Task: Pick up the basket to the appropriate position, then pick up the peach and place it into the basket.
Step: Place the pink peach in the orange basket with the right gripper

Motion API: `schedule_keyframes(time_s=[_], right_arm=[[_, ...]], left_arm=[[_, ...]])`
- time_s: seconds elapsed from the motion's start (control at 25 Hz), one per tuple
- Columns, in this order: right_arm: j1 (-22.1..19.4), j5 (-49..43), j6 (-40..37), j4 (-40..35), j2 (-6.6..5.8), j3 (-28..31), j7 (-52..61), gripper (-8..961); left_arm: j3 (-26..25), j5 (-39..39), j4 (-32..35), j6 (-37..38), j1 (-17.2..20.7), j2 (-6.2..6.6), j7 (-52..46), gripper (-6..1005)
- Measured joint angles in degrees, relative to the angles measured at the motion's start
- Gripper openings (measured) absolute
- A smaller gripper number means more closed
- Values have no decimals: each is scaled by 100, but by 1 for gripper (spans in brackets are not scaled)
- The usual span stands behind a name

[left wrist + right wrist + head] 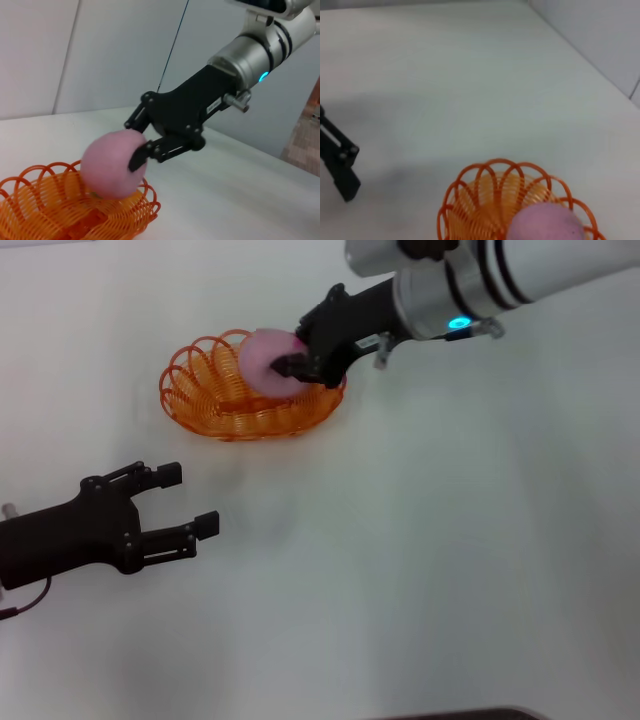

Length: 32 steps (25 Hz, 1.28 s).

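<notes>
Over the basket (225, 400), right gripper (291, 353) (jaws closed) grips the peach (268, 362).

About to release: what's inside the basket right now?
Only the peach, at the basket's right end, with the right gripper's fingers shut on it. The mesh beneath the peach is hidden; the rest of the floor looks bare.

The right pincer (283, 367) and the peach (265, 361) block the basket (215, 400) at its right end. The left pincer (190, 500) occupies the near-left tabletop (450, 540). Bare tabletop lies between them.
</notes>
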Motion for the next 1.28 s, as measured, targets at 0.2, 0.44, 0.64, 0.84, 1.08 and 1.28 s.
schedule_keyframes(time_s=[0.2,0.44,0.64,0.84,1.08,1.28], right_arm=[[20,1059,452,464,17,-489,-486,230],[57,1684,718,664,39,-911,-784,230],[76,1786,767,684,40,-1026,-793,230],[83,1792,770,676,28,-1036,-811,230],[79,1797,896,685,25,-1038,-846,271],[73,1802,991,723,25,-1037,-811,433]], left_arm=[[-7,-1,2,8,-40,0,4,890],[2,-1,1,25,-49,0,21,889],[1,-1,1,57,-57,0,23,888],[5,0,1,62,-63,0,23,888],[10,4,-8,65,-63,0,23,888],[10,16,-8,68,-63,0,23,888]])
